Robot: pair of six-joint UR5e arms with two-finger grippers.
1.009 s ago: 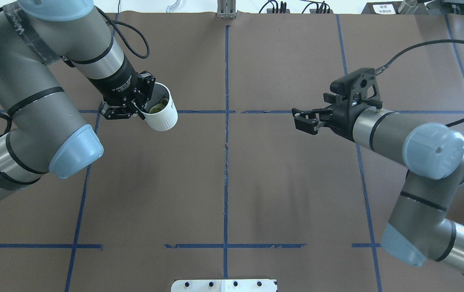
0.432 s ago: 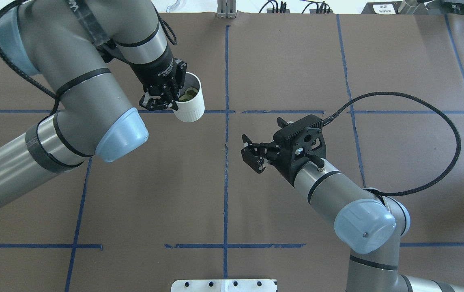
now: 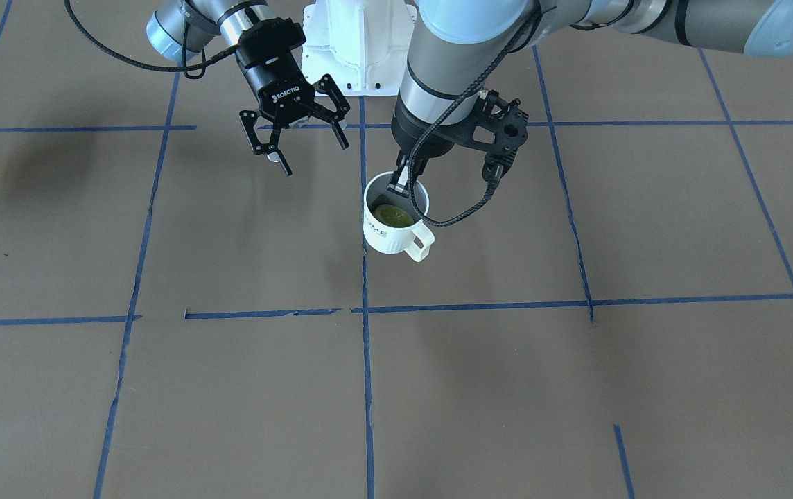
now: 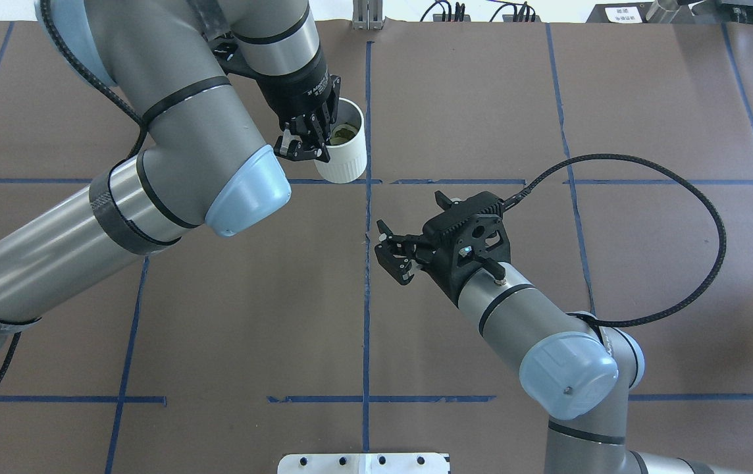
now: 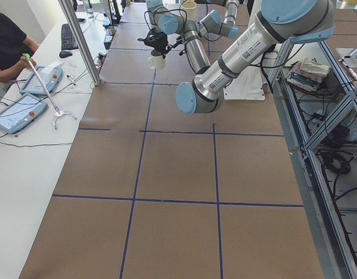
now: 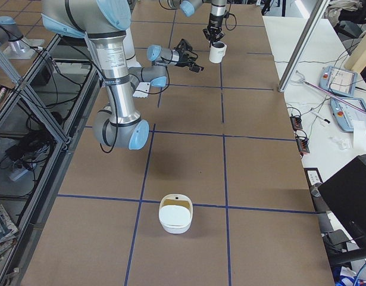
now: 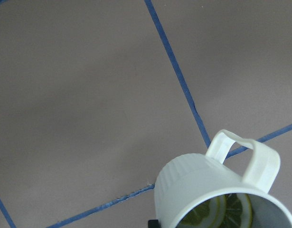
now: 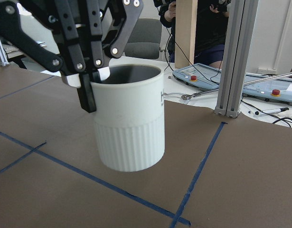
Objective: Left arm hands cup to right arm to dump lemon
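Observation:
The white ribbed cup [image 3: 386, 235] hangs above the brown table near the centre tape line, with its cream handle [image 7: 243, 156] pointing away from the robot. Yellow-green lemon [image 3: 393, 216] slices lie inside it. My left gripper [image 4: 311, 139] is shut on the cup's rim [image 8: 136, 71], one finger inside and one finger [image 8: 86, 92] outside. My right gripper [image 3: 317, 158] hovers open and empty, apart from the cup, on the side nearer the robot's base. Overhead, the cup [image 4: 343, 161] lies beyond the right gripper [image 4: 388, 255], whose wrist camera faces its ribbed wall.
A white bowl-like container [image 6: 175, 219] sits on the table far toward my right end. A white holed plate [image 4: 363, 464] lies at the near edge. Blue tape lines [image 4: 367, 316] grid the mat. A person [image 5: 7, 43] and control tablets [image 5: 21, 110] are at the side bench.
My left arm has carried the cup to the right and farther from the base, up to the centre line. My right arm has swung left toward the centre, its gripper still open.

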